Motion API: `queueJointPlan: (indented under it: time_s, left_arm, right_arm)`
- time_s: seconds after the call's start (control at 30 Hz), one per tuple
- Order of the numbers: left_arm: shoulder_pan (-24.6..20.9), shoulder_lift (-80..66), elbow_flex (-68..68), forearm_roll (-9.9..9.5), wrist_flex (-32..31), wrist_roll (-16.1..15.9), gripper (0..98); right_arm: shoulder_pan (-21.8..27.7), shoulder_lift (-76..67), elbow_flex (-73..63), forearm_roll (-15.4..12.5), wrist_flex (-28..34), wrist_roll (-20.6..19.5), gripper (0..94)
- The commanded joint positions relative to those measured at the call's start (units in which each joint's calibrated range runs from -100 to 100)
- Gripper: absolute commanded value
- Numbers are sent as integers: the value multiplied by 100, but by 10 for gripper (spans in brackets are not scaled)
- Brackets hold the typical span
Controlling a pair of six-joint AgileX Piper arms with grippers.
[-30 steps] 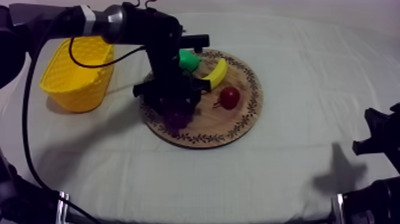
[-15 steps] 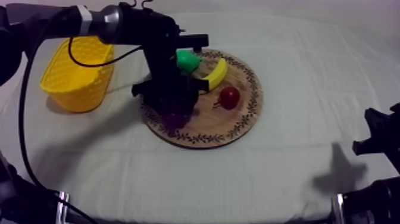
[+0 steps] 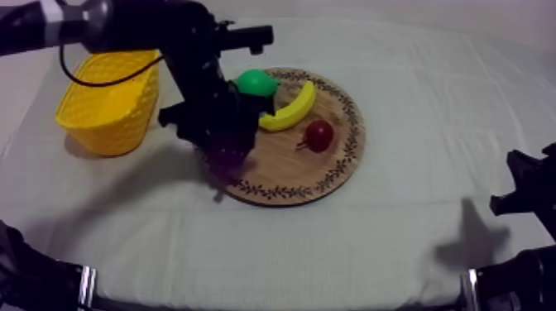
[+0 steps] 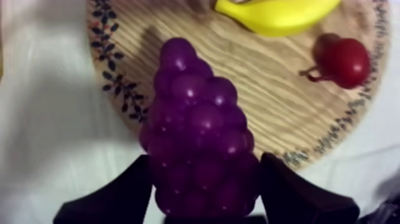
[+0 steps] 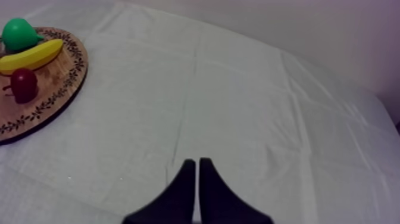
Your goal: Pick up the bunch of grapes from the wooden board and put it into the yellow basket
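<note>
Since a second ago the left gripper [image 4: 201, 199] has risen and swung left with the bunch of grapes [image 4: 199, 143], which now hangs over the left rim of the wooden board [image 3: 308, 169] rather than farther in on it. Its two black fingers stand one at each side of the bunch and clamp it, with the narrow tip pointing away from the wrist. The step in hand looks like the carry: the pick seems done, the drop is not. Next, by my judgement, the arm must travel farther left until the grapes are over the yellow basket [image 3: 106, 106], and only then part its fingers. The right gripper [image 5: 197, 170] sits at the near right, fingers pressed together on nothing.
</note>
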Motion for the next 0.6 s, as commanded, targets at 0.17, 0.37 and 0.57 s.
queueJointPlan:
  time_s: [0.17,0.37,0.57]
  left_arm:
    - [-150,-1333,200,-39,379,108,577]
    - [-599,-2140,597,-34,517,-2,576]
    - [-1209,-2642,1269,-47,535,-203,577]
  right_arm:
    - [2,3,-4,-2,-2,0,3]
    - [2,3,-4,-2,-2,0,3]
    - [2,3,-4,-2,-2,0,3]
